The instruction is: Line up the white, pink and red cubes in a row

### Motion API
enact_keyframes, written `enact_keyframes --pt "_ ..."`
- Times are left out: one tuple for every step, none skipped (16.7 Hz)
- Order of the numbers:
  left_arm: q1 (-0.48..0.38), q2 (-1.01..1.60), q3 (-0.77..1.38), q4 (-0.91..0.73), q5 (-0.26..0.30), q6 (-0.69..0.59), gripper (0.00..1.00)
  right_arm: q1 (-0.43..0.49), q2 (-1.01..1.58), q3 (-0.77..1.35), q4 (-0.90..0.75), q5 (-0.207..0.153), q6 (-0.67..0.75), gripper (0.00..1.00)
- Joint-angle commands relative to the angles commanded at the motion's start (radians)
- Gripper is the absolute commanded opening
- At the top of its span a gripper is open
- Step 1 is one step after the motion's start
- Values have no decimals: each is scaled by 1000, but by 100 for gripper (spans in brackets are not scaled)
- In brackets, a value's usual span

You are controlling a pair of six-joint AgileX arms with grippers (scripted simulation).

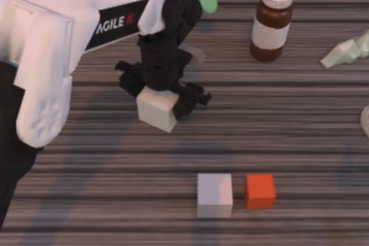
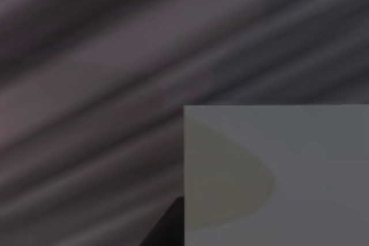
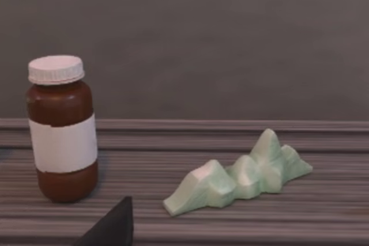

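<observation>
Three cubes, one in our grip.
Our left gripper (image 1: 163, 92) pinches the white cube (image 1: 157, 109) across flat faces; rigid, light, we judge.

The left arm (image 1: 63, 33) has big, smooth white shells with rounded edges. One long white part has a black strip on its side, with white letters that read "AGILE" and a red "X". The wrist end is black and chunky. The left gripper (image 1: 164, 93) is black too, with blocky fingers (image 1: 193, 99). A dark pointed bit (image 3: 112, 229) shows in the right wrist view.
</observation>
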Motion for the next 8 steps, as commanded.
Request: enact_keyframes --pt "0 0 0 0 0 0 0 0 0 0 0 0 0 100" --pt "1 -9 0 -1 0 1 0 0 0 0 0 0 0 100" --pt "1 -9 4 -5 0 2 0 0 0 0 0 0 0 100" --pt "2 -11 17 -19 -1 2 0 0 0 0 0 0 0 100" --pt "4 -15 41 -43 -3 1 0 0 0 0 0 0 0 100" --pt "8 -20 70 -78 -4 -1 0 0 0 0 0 0 0 100" --pt "11 -26 102 -123 -4 -1 0 0 0 0 0 0 0 100" --pt "14 -33 133 -169 -4 -1 0 0 0 0 0 0 0 100"
